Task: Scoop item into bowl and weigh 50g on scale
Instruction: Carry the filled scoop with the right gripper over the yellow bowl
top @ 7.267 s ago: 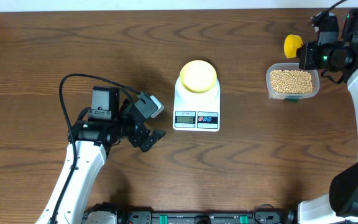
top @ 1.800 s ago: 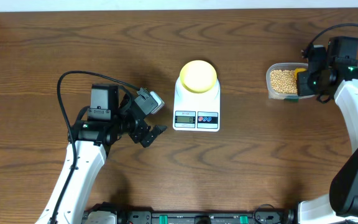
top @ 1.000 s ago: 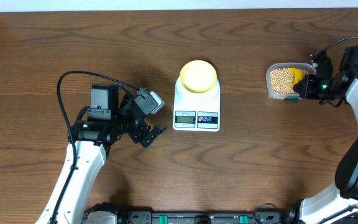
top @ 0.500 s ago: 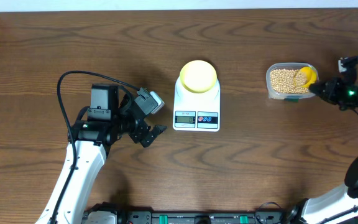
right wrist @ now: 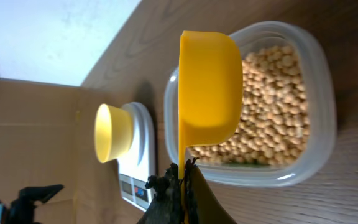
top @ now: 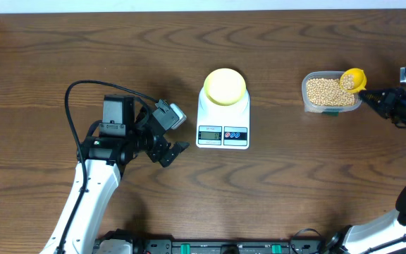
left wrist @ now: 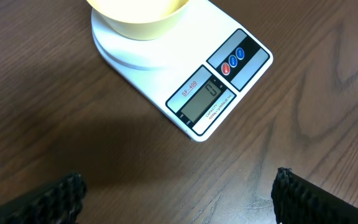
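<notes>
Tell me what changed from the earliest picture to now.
The right gripper, shut on the yellow spoon, swung it from behind the tub down into the beans, then pulled back rightward; the spoon now sits loaded over the tub's right rim. The left gripper, scale and bowl stayed put.

we see a clear plastic tub (top: 305, 92) on the dark wooden bench (top: 294, 190), a yellow measuring spoon (top: 357, 75) over one corner.
</notes>
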`<action>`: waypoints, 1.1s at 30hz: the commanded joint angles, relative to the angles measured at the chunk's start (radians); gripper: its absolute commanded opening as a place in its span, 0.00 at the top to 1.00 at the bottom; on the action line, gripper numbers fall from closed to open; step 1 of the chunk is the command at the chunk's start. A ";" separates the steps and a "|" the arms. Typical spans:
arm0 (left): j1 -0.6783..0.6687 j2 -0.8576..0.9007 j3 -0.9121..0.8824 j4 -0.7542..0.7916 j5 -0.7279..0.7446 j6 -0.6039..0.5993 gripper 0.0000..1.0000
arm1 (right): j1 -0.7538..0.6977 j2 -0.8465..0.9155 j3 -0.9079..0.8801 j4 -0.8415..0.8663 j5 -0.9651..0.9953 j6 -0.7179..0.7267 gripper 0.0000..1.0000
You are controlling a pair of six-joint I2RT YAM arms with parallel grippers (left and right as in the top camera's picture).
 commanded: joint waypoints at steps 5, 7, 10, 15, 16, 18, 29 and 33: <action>0.005 -0.001 -0.011 -0.002 -0.008 -0.001 0.03 | 0.039 0.006 -0.006 0.001 -0.182 0.043 0.99; 0.005 -0.001 -0.011 -0.002 -0.009 -0.001 0.02 | 0.076 0.006 -0.006 0.002 -0.182 0.055 0.99; 0.005 -0.001 -0.011 -0.002 -0.008 -0.001 0.02 | 0.133 0.006 -0.006 0.016 -0.182 0.109 0.99; 0.005 -0.001 -0.011 -0.002 -0.008 -0.001 0.02 | 0.272 0.006 -0.006 0.129 -0.182 0.247 0.99; 0.005 -0.001 -0.011 -0.002 -0.008 -0.001 0.03 | 0.297 0.006 -0.006 0.155 -0.181 0.275 0.99; 0.005 -0.001 -0.011 -0.002 -0.008 0.000 0.02 | 0.347 0.006 -0.006 0.210 -0.177 0.333 0.99; 0.005 -0.001 -0.011 -0.002 -0.008 0.000 0.02 | 0.639 0.006 -0.005 0.397 -0.005 0.542 0.99; 0.005 -0.001 -0.011 -0.002 -0.009 -0.001 0.03 | 0.724 0.005 0.002 0.398 0.125 0.547 0.99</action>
